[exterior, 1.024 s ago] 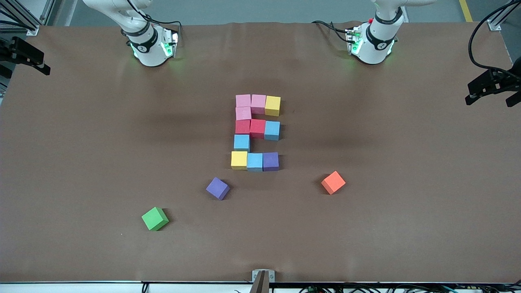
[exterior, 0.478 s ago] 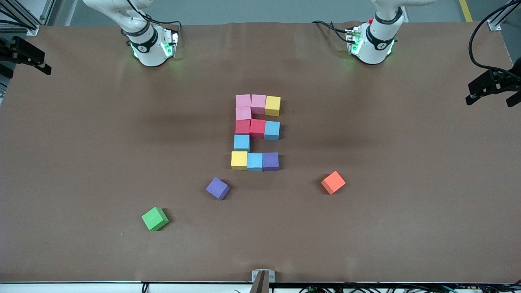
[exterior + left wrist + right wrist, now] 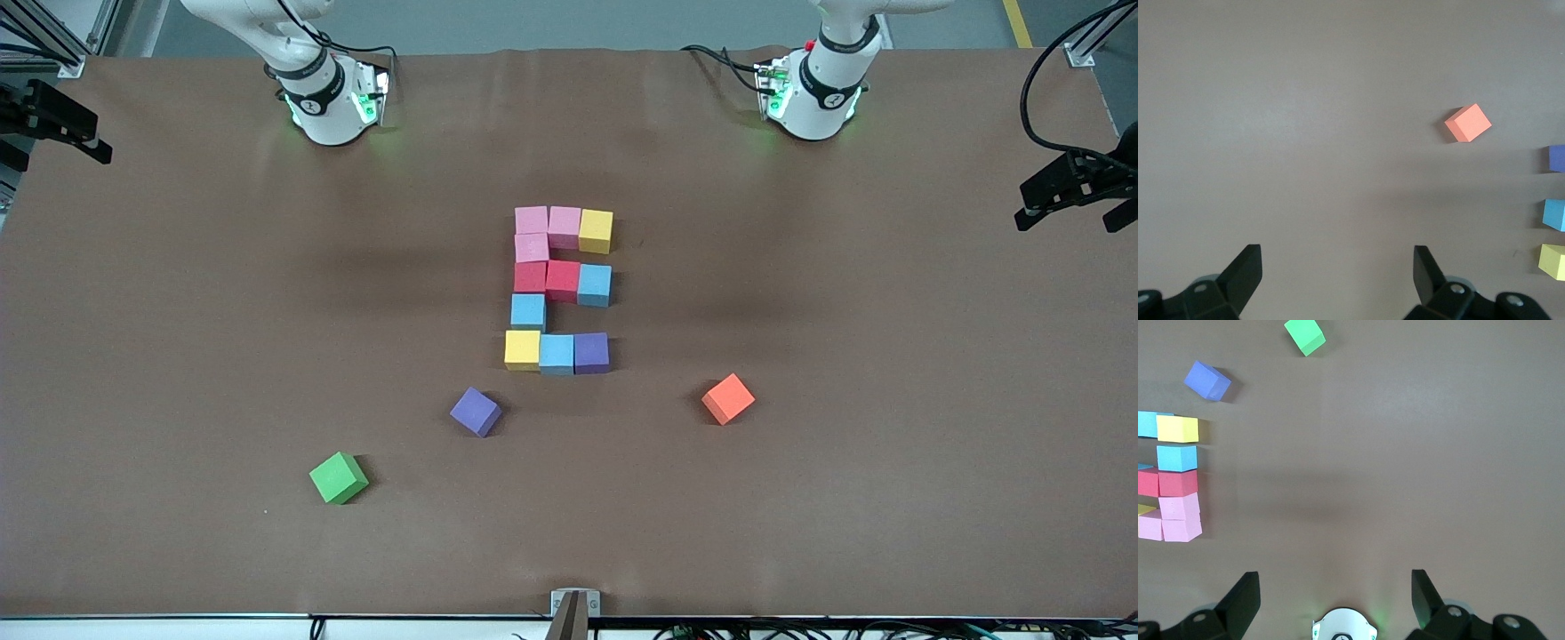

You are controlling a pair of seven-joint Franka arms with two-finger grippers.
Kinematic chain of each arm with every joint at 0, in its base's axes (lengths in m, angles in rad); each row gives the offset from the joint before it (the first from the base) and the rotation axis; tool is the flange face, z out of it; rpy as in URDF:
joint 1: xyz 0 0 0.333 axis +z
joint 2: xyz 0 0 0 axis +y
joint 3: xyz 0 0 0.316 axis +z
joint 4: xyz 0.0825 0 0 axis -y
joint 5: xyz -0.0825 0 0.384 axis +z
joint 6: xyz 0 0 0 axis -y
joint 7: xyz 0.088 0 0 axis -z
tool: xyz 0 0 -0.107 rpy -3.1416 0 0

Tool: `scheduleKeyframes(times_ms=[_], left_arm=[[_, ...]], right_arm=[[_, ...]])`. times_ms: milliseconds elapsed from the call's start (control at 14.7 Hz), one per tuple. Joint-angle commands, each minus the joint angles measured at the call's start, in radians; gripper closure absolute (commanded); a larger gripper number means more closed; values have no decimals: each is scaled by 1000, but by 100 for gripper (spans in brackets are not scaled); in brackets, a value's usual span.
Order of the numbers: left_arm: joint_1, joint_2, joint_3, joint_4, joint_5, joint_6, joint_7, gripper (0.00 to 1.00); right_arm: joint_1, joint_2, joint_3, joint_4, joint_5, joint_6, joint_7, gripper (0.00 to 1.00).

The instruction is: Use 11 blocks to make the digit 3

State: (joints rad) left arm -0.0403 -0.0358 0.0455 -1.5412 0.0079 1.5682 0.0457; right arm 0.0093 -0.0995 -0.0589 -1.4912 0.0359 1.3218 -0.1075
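Observation:
The blocks form the digit 3 (image 3: 560,284) in mid-table. The row farthest from the front camera is pink (image 3: 532,220), pink (image 3: 564,226), yellow (image 3: 596,230). The middle row is red (image 3: 530,276), red (image 3: 563,280), light blue (image 3: 595,284). The nearest row is yellow (image 3: 522,348), light blue (image 3: 556,353), purple (image 3: 591,352). A single pink cube (image 3: 532,247) and a light blue one (image 3: 528,311) link the rows on the right arm's side. My left gripper (image 3: 1338,248) hangs open and empty over bare table. My right gripper (image 3: 1335,573) is open and empty above bare table.
A loose purple cube (image 3: 476,412), a green cube (image 3: 338,477) and an orange cube (image 3: 728,398) lie nearer the front camera than the figure. The arm bases (image 3: 324,98) (image 3: 813,89) stand at the table's edge farthest from the front camera. The black shapes at both sides of the front view are my grippers.

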Motion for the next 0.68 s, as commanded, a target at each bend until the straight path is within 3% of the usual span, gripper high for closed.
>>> scheduleKeyframes(times_ms=[0, 614], left_arm=[[-3, 10, 1, 15, -20, 0, -9, 0], [-3, 10, 1, 15, -19, 0, -7, 0]], right_arm=[[3, -16, -6, -15, 19, 7, -3, 0], [1, -16, -7, -15, 33, 7, 2, 0]])
